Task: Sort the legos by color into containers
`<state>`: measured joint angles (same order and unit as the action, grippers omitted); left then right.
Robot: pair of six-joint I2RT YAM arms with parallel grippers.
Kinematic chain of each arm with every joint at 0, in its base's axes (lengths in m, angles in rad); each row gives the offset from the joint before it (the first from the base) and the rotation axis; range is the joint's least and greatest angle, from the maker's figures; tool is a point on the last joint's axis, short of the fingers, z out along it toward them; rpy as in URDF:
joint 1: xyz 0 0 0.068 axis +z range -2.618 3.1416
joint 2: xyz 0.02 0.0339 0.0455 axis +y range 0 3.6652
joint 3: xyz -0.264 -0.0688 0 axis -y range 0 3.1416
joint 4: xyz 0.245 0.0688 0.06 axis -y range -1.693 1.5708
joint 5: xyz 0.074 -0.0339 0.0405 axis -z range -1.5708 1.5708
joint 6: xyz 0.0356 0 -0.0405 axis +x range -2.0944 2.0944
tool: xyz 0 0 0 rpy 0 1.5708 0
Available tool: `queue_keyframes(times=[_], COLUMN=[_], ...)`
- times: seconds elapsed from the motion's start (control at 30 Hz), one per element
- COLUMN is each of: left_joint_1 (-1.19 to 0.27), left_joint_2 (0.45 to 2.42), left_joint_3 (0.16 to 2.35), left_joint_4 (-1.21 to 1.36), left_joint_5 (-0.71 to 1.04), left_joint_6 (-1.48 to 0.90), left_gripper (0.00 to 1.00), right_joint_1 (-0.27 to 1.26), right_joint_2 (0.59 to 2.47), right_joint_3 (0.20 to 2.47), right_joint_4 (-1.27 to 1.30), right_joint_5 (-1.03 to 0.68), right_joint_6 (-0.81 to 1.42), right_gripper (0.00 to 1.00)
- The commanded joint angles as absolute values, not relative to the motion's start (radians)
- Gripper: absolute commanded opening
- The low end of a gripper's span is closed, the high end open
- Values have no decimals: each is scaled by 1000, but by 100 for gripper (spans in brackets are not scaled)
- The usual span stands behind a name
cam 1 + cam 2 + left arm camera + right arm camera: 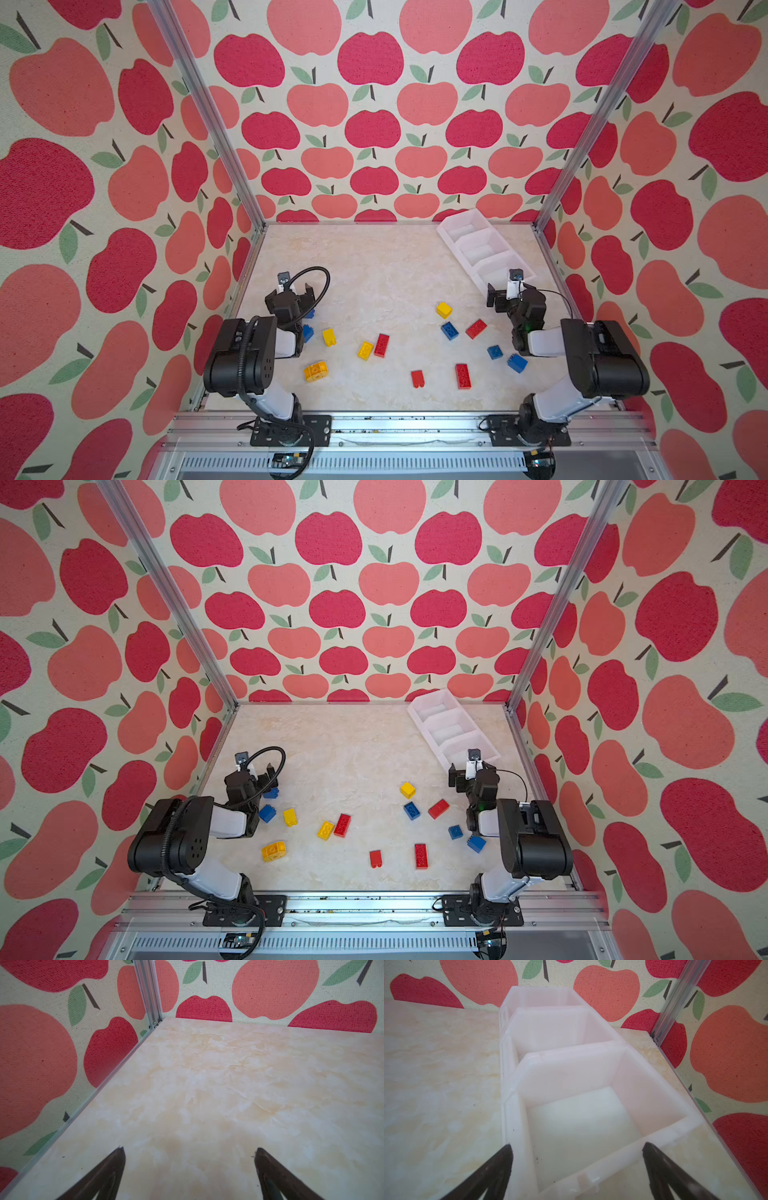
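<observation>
Red, yellow and blue legos lie scattered over the front half of the marble table in both top views, among them a yellow one (444, 309), a red one (463, 376), a blue one (517, 363) and a rounded yellow piece (315, 371). Two blue bricks (307, 332) sit partly hidden by my left arm. The containers (484, 249), three joined white bins, stand slanted at the back right; all look empty in the right wrist view. My right gripper (510, 291) (577, 1145) is open, just short of the nearest bin's rim (612, 1159). My left gripper (291, 293) (190, 1149) hangs open over bare table.
Apple-patterned walls close in the table on the left, back and right, with aluminium posts (208, 112) (598, 120) at the back corners. A metal rail (395, 424) carrying both arm bases runs along the front edge. The left gripper is close to the left wall (52, 1064).
</observation>
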<state>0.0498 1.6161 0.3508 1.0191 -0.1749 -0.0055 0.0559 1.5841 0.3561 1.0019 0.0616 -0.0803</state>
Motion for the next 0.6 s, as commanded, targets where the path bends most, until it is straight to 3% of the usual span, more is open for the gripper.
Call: queue_keyframes(times=[0.0,0.57], left_joint_1=[49,58], left_joint_2=[1617,1616], left_joint_3=[369,371], left_joint_4=[1002,990], left_joint_5=[-160,-141], left_joint_6=[-3,-9], left_gripper=[99,99], right_joint_1=[53,53], right_joint_2=[1586,1588], right_joint_3=[368,371], right_joint_4=[981,979], right_joint_5=[44,44], right_joint_6=[-61,-61], right_gripper=[99,99])
